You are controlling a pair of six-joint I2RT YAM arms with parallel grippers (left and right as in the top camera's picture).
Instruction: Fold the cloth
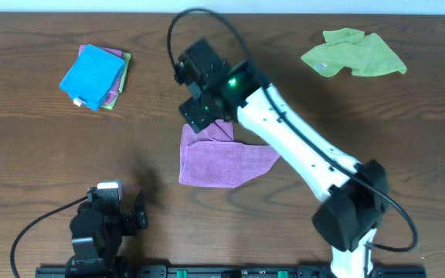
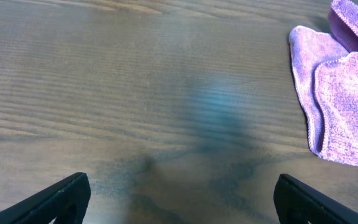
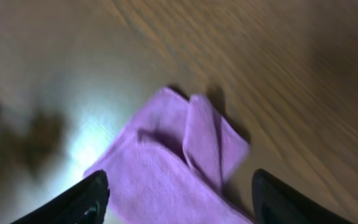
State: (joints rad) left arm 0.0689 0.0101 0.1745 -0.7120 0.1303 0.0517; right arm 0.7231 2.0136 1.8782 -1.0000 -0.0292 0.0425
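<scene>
Two spread-fingered arms: left gripper (image 2: 179,200) parked, right gripper (image 3: 179,194) above purple cloth (image 1: 216,162).
Overhead only: green cloth (image 1: 354,54), blue-topped stack (image 1: 94,74).

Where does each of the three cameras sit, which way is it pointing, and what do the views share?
Overhead: fixed above the wooden table, looking straight down; both arms show, the right arm over the purple terry cloth.
Left wrist: low over the table, facing forward; open left gripper frames the view.
Right wrist: above the cloth, looking down past the open right gripper.
All three share that cloth.
</scene>
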